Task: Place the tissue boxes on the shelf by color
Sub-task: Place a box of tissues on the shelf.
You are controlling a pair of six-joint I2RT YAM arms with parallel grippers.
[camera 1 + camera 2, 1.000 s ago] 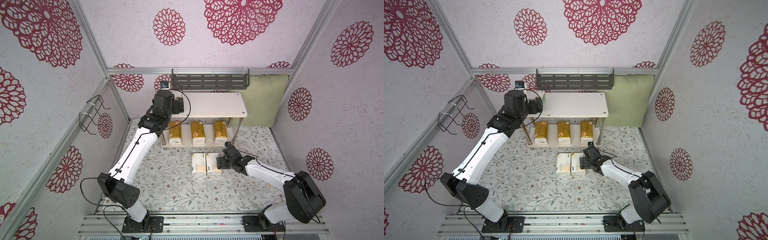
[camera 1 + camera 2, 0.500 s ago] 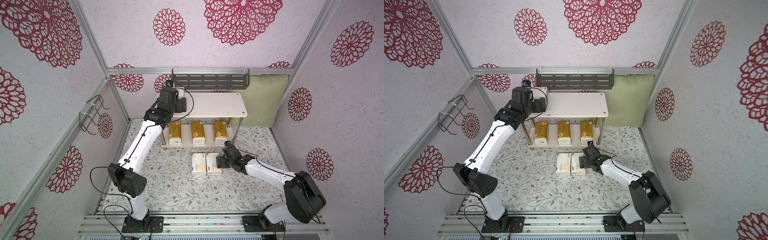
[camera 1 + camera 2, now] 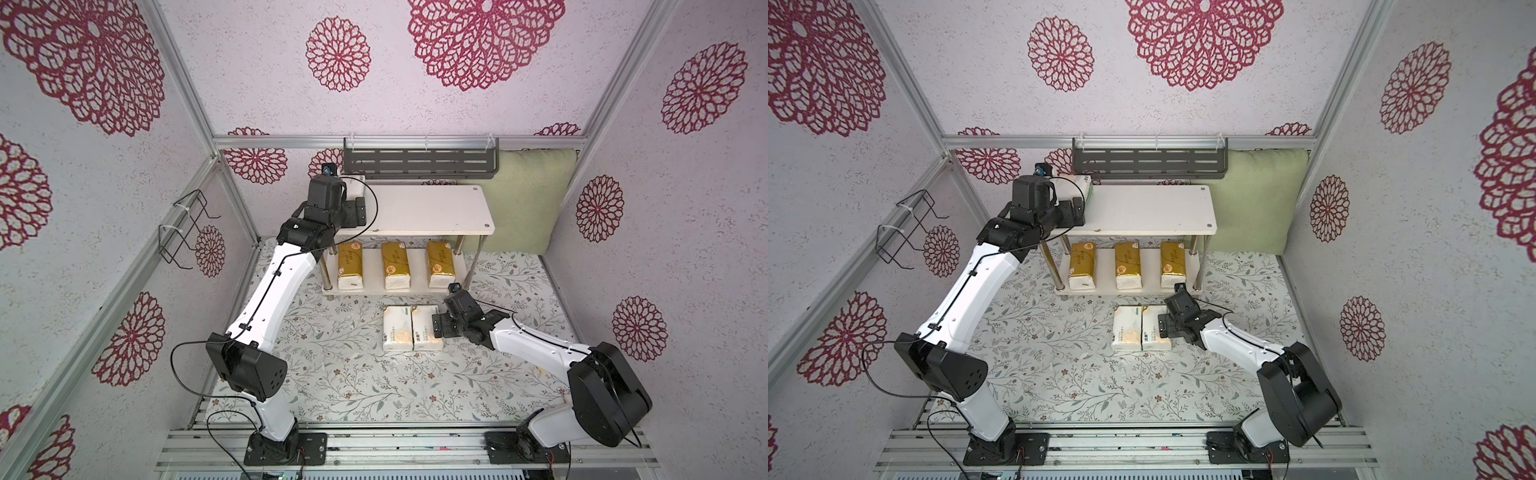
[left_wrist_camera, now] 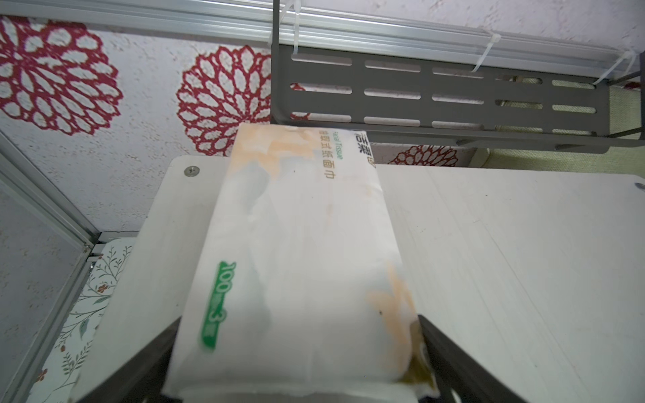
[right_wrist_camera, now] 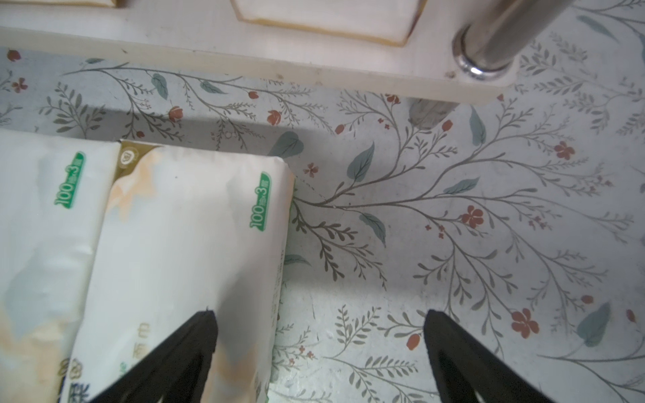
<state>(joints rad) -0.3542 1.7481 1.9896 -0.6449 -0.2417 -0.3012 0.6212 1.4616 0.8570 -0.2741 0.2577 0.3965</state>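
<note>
Closely set against the two long sides of a white tissue pack point(image 4: 300, 244), the fingers point(image 4: 450, 356) of the left gripper point(image 4: 298, 319) clamp it at its near end. Its green lettering and pale orange print face up. The pack lies lengthwise over the left end of the top board point(image 4: 506, 261) of the shelf point(image 3: 432, 208), pointing toward the back edge. Whether it rests on the board or hangs just above it cannot be told. In both top views the left arm reaches up to that back left corner, and only a strip of the pack shows past the wrist.

The right gripper point(image 5: 319, 314) stands wide open, low over the surface point(image 5: 453, 209), and grips nothing. One of its fingers point(image 5: 185, 349) lies over the near end of the right white pack point(image 5: 185, 244). The other is over bare floral surface, so the pack's right long edge runs between them. The left white pack point(image 5: 42, 226) touches this one along its length. Both lie flat on the surface just in front of the shelf's front edge.

Three gold packs point(image 3: 395, 266) sit in a row on the lower board point(image 3: 372, 270). They are spaced apart, each running front to back with its white end at the front edge.

A dark grey slotted rack point(image 3: 419, 164) hangs on the back wall above the shelf. A green cushion point(image 3: 528, 199) leans in the surface's back right corner. A black wire holder point(image 3: 183, 228) is fixed to the left wall.
</note>
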